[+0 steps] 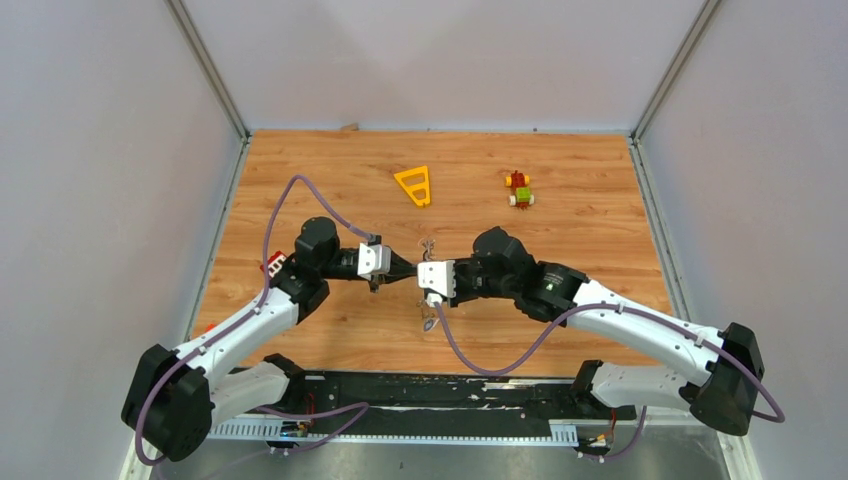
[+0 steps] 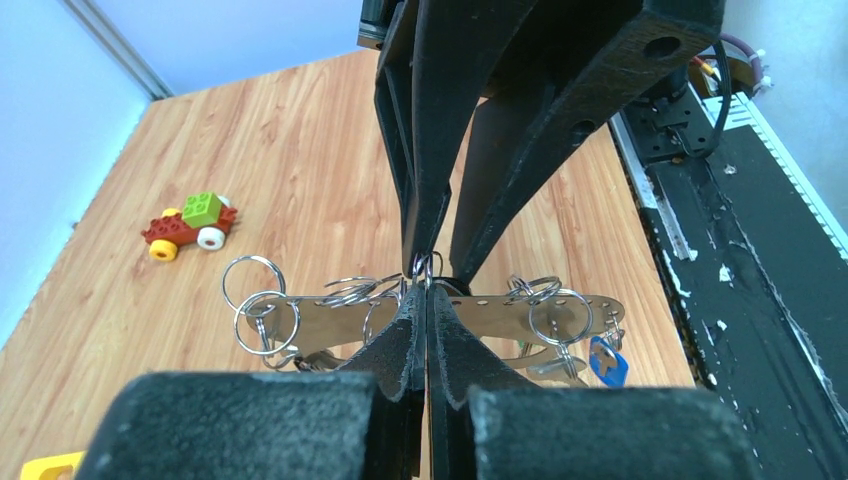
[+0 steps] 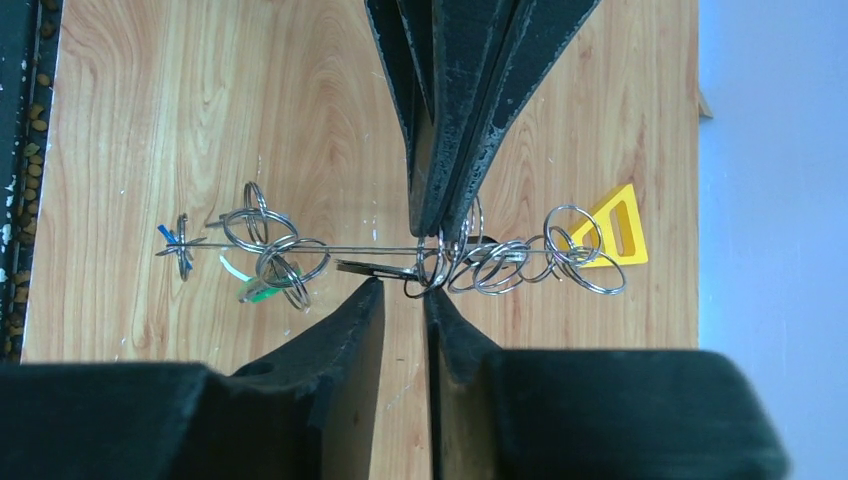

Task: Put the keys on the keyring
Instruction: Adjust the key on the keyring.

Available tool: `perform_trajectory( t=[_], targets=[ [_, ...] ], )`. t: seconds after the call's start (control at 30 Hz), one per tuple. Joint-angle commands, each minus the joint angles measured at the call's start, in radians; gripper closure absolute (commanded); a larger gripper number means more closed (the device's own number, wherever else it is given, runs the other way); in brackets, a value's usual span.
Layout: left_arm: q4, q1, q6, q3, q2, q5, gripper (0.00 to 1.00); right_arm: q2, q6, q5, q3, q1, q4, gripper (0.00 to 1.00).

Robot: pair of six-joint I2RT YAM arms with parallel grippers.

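Keyring (image 2: 500, 312): a flat, perforated silver strip, hung with thin wire split rings (image 2: 252, 285) and tagged keys (image 2: 605, 362), and held above the woodgrain table (image 1: 330, 190). I see the left gripper (image 2: 425, 295), level, clamped on a ring at the strip's middle. The right gripper (image 3: 405, 288) faces it, fingers narrowly parted at a ring. I cannot tell if it grips.

Mid bench (image 1: 600, 240): keyring (image 2: 320, 318) betw. left hand (image 2: 427, 290) & right hand (image 3: 405, 290); triangle frame (image 1: 414, 185) far behind, toy block (image 1: 519, 188) just right of it.
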Motion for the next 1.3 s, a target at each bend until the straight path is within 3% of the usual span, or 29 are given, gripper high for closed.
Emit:
perform_trajectory(
  t=[0.0, 0.17, 0.5, 0.67, 0.77, 1.03, 1.27],
  targets=[
    [0.06, 0.002, -0.02, 0.003, -0.011, 0.022, 1.0, 0.004, 0.017, -0.021, 0.033, -0.006, 0.019, 0.82],
    [0.073, 0.002, -0.032, 0.003, -0.009, 0.02, 1.0, 0.001, 0.015, -0.025, 0.026, -0.016, 0.021, 0.9],
    [0.263, 0.002, -0.187, -0.032, 0.022, -0.006, 1.0, 0.017, 0.01, -0.033, 0.025, -0.018, 0.022, 0.93],
    [0.275, 0.003, -0.191, -0.04, 0.029, 0.001, 1.0, 0.008, 0.006, -0.018, 0.023, -0.021, 0.022, 0.95],
    [0.273, 0.004, -0.179, -0.046, 0.025, 0.004, 1.0, -0.015, 0.007, -0.032, 0.023, -0.042, 0.015, 0.9],
    [0.31, 0.007, -0.179, -0.06, 0.029, 0.047, 1.0, -0.084, 0.038, -0.197, 0.041, -0.114, -0.027, 0.58],
    [0.412, 0.007, -0.231, -0.079, 0.045, 0.06, 1.0, -0.057, 0.077, -0.277, 0.075, -0.121, -0.04, 0.53]
  ],
)
